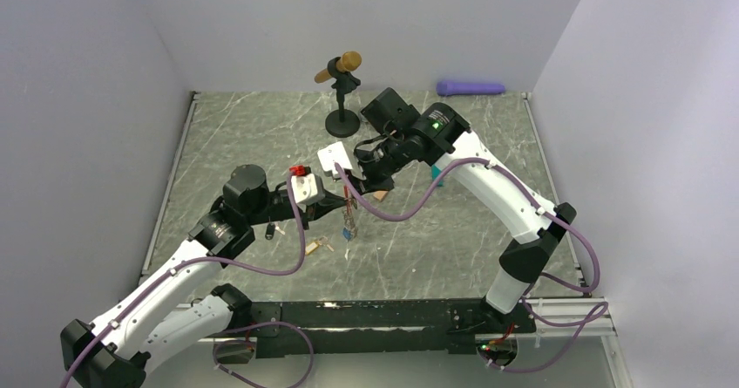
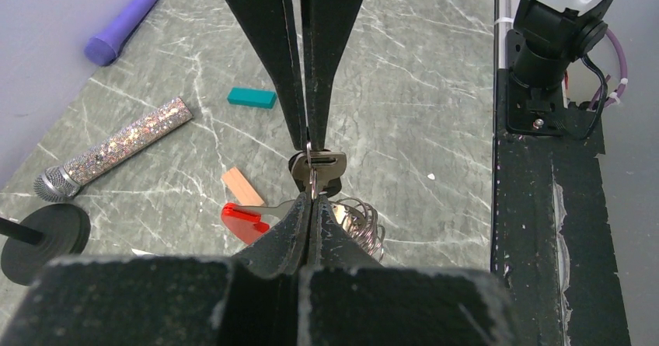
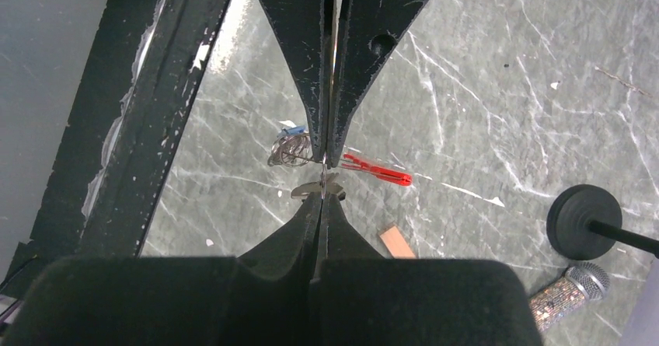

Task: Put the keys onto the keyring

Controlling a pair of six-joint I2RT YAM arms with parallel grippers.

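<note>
The left arm (image 1: 174,275) reached in from the lower left and the right arm (image 1: 514,205) arched in from the lower right, and they met tip to tip at frame centre. The left gripper (image 2: 311,206) was clamped on the red curved clip and silvery wire coil keyring (image 2: 242,221), which dangled at its tips. The right gripper (image 3: 322,198) pinched a small black-headed metal key (image 2: 319,163) close against it.

A black-tagged key (image 1: 271,231) and a pale-tagged key (image 1: 318,247) lay lower left of centre. Scattered around were:
- a tan wooden block (image 2: 242,186)
- a teal block (image 2: 252,97)
- a glittery microphone (image 2: 116,155)
- a purple cylinder (image 2: 123,23)
- a black stand (image 1: 342,122)

The blue tag (image 3: 291,131) beside the coil hung with it.
</note>
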